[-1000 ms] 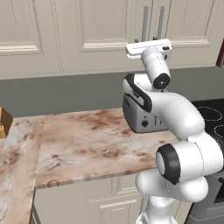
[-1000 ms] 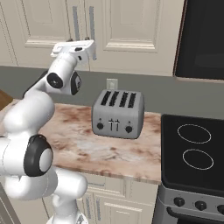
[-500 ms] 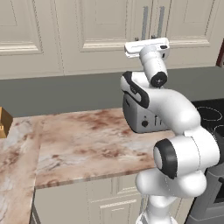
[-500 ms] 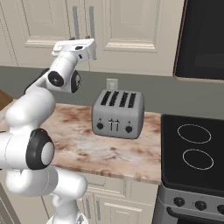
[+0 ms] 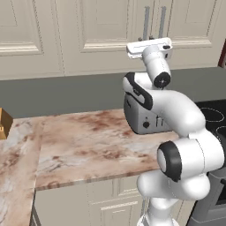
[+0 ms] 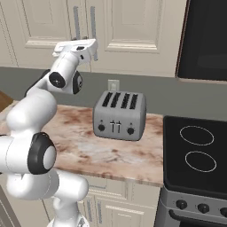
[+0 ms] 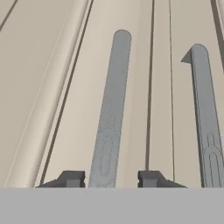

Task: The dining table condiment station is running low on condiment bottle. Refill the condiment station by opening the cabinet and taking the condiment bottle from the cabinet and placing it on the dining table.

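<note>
Your cabinet (image 5: 110,31) is straight ahead above the table (image 5: 84,145), both doors closed. Its two silver bar handles (image 7: 111,109) sit side by side at the door seam (both vertical). In the hand view your fingers (image 7: 72,178) straddle the left handle with a small gap either side, so they're part closed, not touching the bar as far as you can see. Gripper (image 6: 91,49) is up at handle height. Toaster (image 6: 119,115) sits on the table below, stovetop (image 6: 195,155) just beside it.
</note>
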Motion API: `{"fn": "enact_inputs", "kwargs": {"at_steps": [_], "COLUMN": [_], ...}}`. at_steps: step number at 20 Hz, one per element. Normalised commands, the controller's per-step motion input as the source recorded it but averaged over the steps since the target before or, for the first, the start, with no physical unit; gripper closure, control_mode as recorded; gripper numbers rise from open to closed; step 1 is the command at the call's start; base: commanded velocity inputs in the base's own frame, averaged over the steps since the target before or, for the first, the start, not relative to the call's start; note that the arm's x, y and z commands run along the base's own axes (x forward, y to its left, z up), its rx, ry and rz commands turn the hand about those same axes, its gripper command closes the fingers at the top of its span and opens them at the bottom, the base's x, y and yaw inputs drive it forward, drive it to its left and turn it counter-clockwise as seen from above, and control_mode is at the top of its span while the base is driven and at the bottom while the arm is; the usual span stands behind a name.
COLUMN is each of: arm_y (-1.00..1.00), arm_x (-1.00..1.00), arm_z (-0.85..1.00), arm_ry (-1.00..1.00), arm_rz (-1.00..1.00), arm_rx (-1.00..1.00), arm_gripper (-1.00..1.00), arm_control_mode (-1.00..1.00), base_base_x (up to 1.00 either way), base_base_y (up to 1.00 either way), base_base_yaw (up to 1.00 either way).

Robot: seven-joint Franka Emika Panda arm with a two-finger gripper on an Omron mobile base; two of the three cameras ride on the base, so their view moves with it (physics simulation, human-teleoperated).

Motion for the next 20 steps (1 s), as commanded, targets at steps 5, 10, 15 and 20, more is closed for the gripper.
{"fn": "enact_inputs", "kwargs": {"at_steps": [5,10,15,20], "arm_y": [0.00,0.00,0.14,0.33], "arm_x": [0.00,-0.02,-0.36,-0.63], "arm_z": [0.00,0.00,0.00,0.00], "arm_ry": [0.00,0.00,0.00,0.00], "arm_rz": [0.00,0.00,0.00,0.00], "arm_rx": [0.00,0.00,0.00,0.00], "arm_gripper": [1.00,1.00,1.00,1.00], "arm_control_mode": [-1.00,-1.00,-1.00,-1.00], "base_base_x": [0.00,0.00,0.00,0.00], "base_base_y": [0.00,0.00,0.00,0.00], "base_base_yaw": [0.00,0.00,0.00,0.00]}}
